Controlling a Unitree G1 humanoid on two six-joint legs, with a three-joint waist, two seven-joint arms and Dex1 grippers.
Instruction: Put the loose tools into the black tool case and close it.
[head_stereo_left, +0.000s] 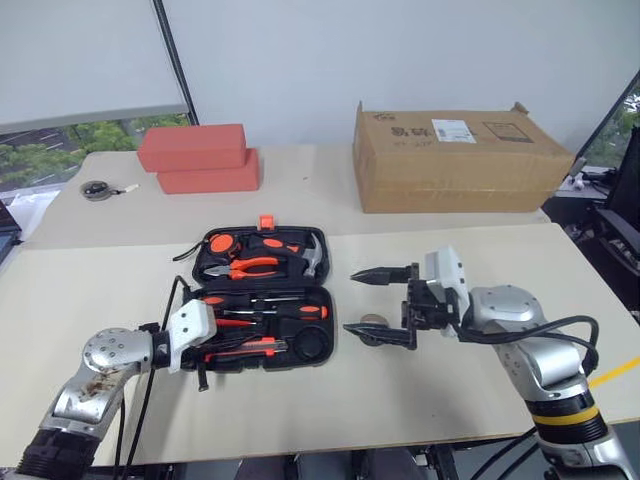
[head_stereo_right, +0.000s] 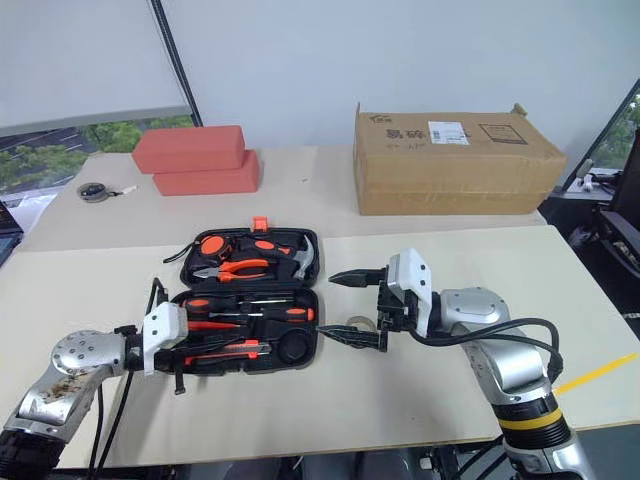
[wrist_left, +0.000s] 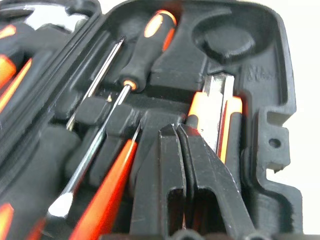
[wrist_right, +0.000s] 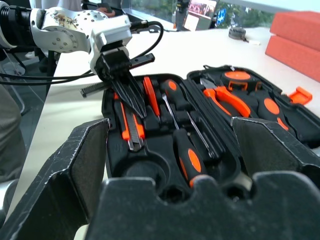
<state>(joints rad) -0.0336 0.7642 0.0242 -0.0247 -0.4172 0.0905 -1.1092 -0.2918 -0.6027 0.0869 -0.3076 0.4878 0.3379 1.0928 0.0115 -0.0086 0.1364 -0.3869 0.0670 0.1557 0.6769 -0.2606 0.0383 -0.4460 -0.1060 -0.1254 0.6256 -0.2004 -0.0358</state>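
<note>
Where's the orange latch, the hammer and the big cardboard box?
orange latch (head_stereo_left: 266, 221): left eye view, middle of the tab.
hammer (head_stereo_left: 313, 257): left eye view, its metal head.
cardboard box (head_stereo_left: 455, 165): left eye view, front wall.

The black tool case (head_stereo_left: 262, 300) lies open mid-counter (head_stereo_left: 450, 400), screwdrivers (head_stereo_left: 290, 310) and utility knife (head_stereo_left: 243, 347) in its near half (pliers in the far half). Just right of it lies the tape roll (head_stereo_left: 374, 326). Behind: blocks (head_stereo_left: 200, 158) left, cardboard box (head_stereo_left: 455, 160) right.
</note>
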